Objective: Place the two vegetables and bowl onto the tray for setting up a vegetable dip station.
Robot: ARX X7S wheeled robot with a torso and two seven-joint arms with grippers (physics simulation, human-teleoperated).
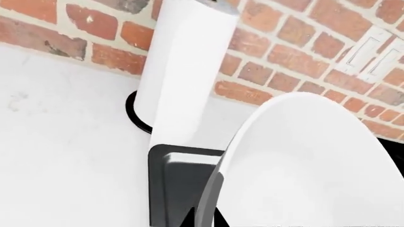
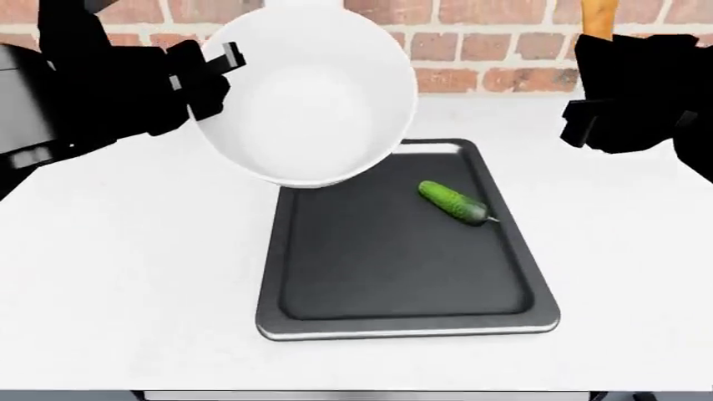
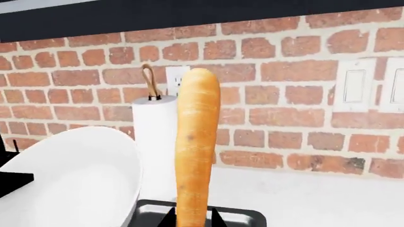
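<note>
Left gripper [image 2: 212, 71] pinches the rim of the bowl [image 2: 303, 96], held tilted in the air over the tray's far left corner, not resting on it. Right gripper [image 2: 596, 109] is clamped on the carrot [image 3: 196, 146], held upright above the counter's [image 2: 123, 267] right side, off the tray. Cucumber [image 2: 453, 201] lies on the tray [image 2: 379, 267] near its right edge, far half. Paper towel roll [image 1: 183, 66] stands at the counter's back by the brick wall [image 3: 284, 109].

cucumber [image 2: 453, 201] on tray [image 2: 334, 326], right half
</note>
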